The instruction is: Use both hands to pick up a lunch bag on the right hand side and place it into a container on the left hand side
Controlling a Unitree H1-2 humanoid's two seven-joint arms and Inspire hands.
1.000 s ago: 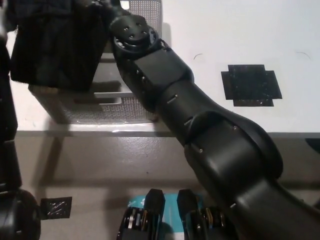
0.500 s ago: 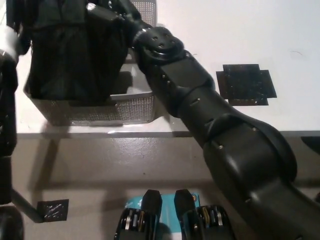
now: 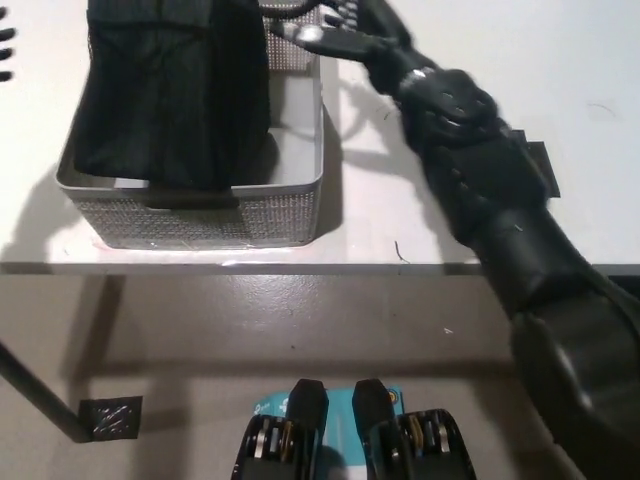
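Lunch bag (image 3: 170, 95): now lowered into container (image 3: 215, 215). Right robot hand (image 3: 335, 35): withdrawn to the rim, fingers apart, empty. Left robot hand: only fingertips in sight at the left edge. Placement apparently complete.

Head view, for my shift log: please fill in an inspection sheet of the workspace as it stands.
Surface: white table, front edge visible, a small dark mark near the edge.
Job's things: black lunch bag sits inside the grey mesh container at the left, leaning over its near wall.
Clutter: dark tape patch on the table, mostly hidden by the right arm.
Hands: right hand at the container's far right corner, beside the bag, fingers apart, holding nothing visible; left hand only a sliver at the left edge, state unclear.
Cables: nothing seen.
Surroundings: grey floor below the table with a black tape square and a table leg at lower left.
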